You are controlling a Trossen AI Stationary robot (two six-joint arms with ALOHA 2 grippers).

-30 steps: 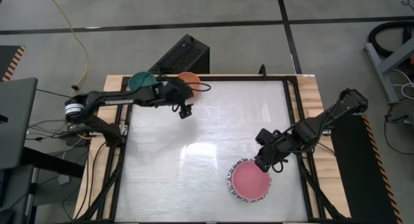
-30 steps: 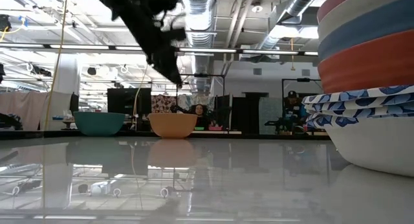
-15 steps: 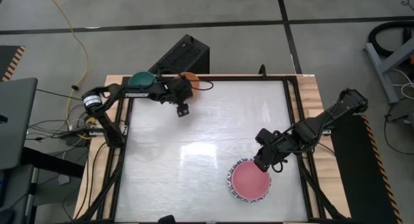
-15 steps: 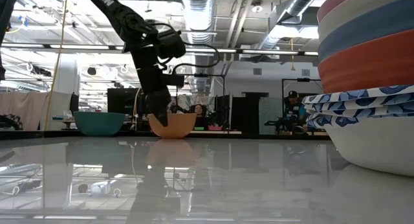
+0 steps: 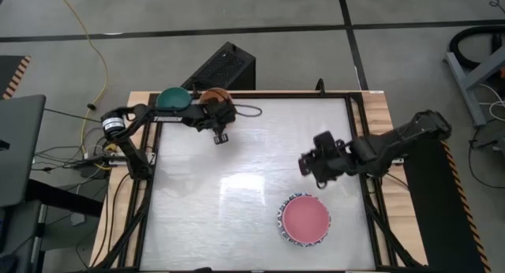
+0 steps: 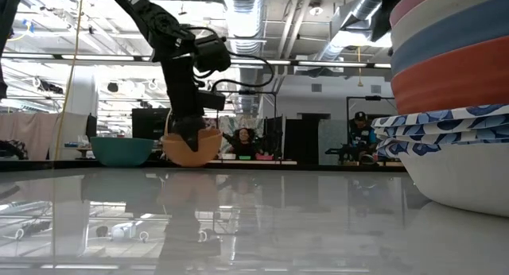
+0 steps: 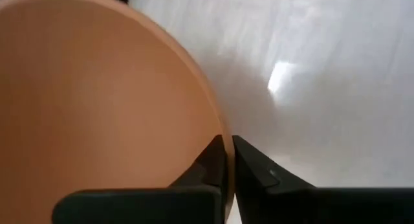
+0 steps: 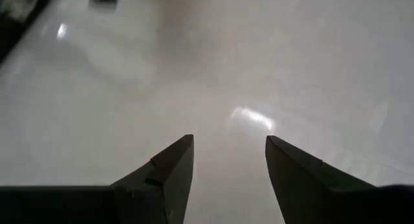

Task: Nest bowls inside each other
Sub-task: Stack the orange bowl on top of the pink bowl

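Observation:
The orange bowl [image 7: 97, 107] sits at the table's far left, next to a teal bowl [image 5: 172, 98] that rests on its base. My left gripper [image 7: 228, 149] is shut on the orange bowl; the low view shows its fingers [image 6: 189, 136] reaching down to the bowl [image 6: 191, 149]. A stack of nested bowls [image 5: 304, 220], pink on top and a patterned rim below, stands near the front right and looms large in the low view [image 6: 453, 108]. My right gripper [image 5: 308, 166] hovers open above bare table, just beyond the stack toward the far edge. My left gripper pinches the orange bowl's rim [image 7: 218, 130], one finger inside the bowl and one outside. The fingers come from above, slanting down. In the low view the bowl sits tipped with its base low at the table; whether it is lifted clear I cannot tell.
A black box [image 5: 225, 68] lies beyond the table's far edge. The white tabletop [image 5: 260, 147] is bounded by a dark frame. People and equipment show in the room behind the table in the low view.
My left gripper has come down onto the orange bowl and shut on its rim; the bowl has shifted a little toward the table's left and tipped. My right gripper, still open, has turned and moved from above the stack toward the far edge.

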